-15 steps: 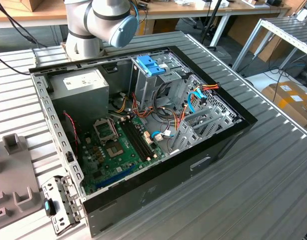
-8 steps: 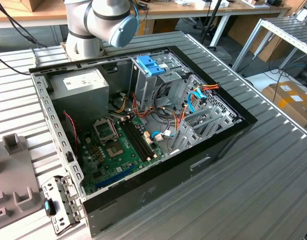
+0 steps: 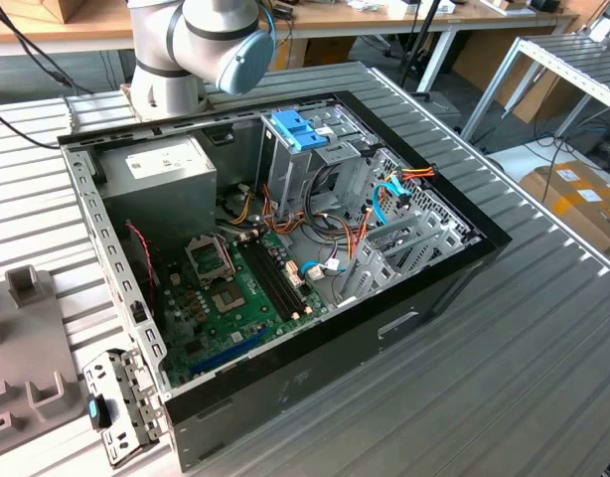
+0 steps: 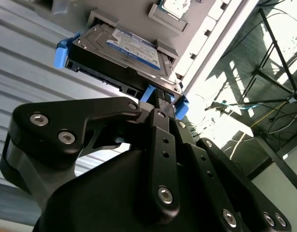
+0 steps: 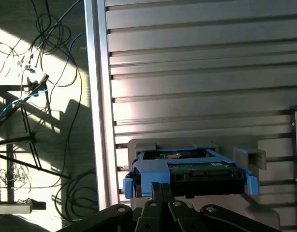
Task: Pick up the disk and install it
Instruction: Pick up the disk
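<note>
Down at the claw (image 4: 160,96), the black fingers (image 5: 157,189) are drawn narrow, nearly together, and pinch the edge of the blue frame of the disk (image 4: 124,48). The claw's dark links and screws fan out behind them in both wrist views. The disk stands on edge with its white and blue label facing sideways. Its silver body is edged by bright blue plastic at both ends.

In the first wrist view the claw (image 5: 161,186) meets the disk (image 5: 201,169) on the broader blue part of the frame. The disk sits in a pale grey holder (image 5: 247,157), whose raised blocks stand just beside its corners. The holder rests on the ribbed metal desk (image 5: 197,72). Beyond the desk's edge is a sunlit floor (image 5: 42,121) strewn with thin cables.

In the exterior view the pale arm (image 3: 196,45) with its light blue cap stands at the far edge of the desk (image 3: 504,338). Just beside it lies an open black computer case (image 3: 315,378). Inside the case are a green circuit board (image 3: 226,288), a grey power box (image 3: 156,174) and a metal cage topped by a blue bracket (image 3: 300,129). Coloured wires run between them. A grey moulded tray (image 3: 17,338) sits at the exterior view's left, near a loose perforated metal plate (image 3: 121,402) by the case's corner.
</note>
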You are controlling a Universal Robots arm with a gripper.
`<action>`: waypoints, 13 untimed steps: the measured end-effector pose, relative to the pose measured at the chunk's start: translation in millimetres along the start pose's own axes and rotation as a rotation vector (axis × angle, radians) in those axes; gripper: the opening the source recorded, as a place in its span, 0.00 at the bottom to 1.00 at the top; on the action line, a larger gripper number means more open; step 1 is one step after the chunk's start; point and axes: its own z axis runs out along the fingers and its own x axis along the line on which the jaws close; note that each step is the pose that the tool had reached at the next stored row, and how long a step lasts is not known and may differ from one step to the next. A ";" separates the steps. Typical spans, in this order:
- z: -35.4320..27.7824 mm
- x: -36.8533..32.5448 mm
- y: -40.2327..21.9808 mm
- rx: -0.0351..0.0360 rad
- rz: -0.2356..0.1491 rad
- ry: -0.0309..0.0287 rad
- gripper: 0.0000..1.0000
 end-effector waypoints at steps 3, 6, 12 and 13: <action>0.2 0.0 0.0 0.0027 -0.075 -0.0017 0.11; 0.4 0.0 0.0 0.0051 -0.139 -0.0030 0.11; 0.5 0.0 0.0 0.0070 -0.191 -0.0043 0.11; 0.5 0.0 0.0 0.0070 -0.191 -0.0043 0.11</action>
